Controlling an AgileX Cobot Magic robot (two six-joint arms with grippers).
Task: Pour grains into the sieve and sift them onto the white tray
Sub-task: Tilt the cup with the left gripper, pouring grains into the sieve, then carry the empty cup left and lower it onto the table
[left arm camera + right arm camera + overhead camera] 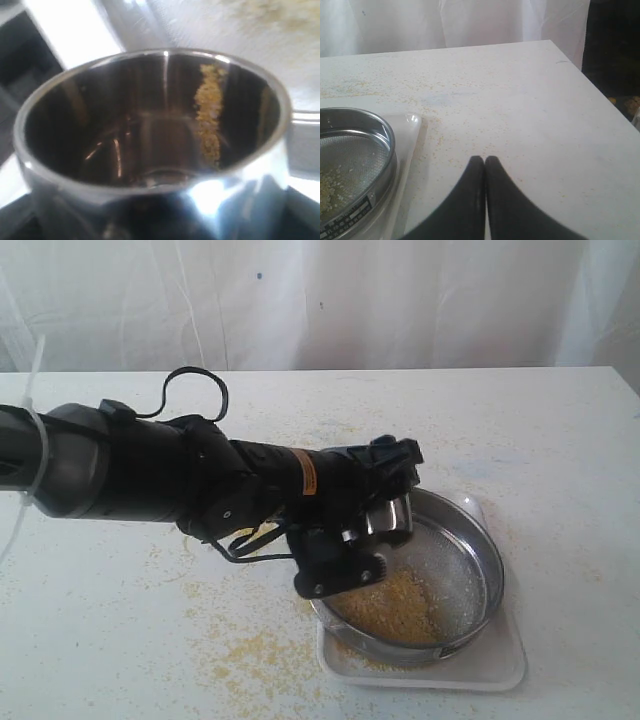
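Grains (pixel 395 605) lie in a yellow heap in the sieve (pixel 497 575), which sits on the white tray (pixel 505 665). The left gripper (pixel 370 515) squeezes the tipped cup (pixel 390 515). The right gripper (pixel 485 165) has its jaws together, beside the tray. A hard shake could toss grains over the tray's low rim onto the table (pixel 560 440).

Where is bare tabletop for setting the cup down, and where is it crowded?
Free: table right of the white tray to its edge, and the far strip by the curtain. Crowded: sieve on tray, left arm above, spilled grains front-left.
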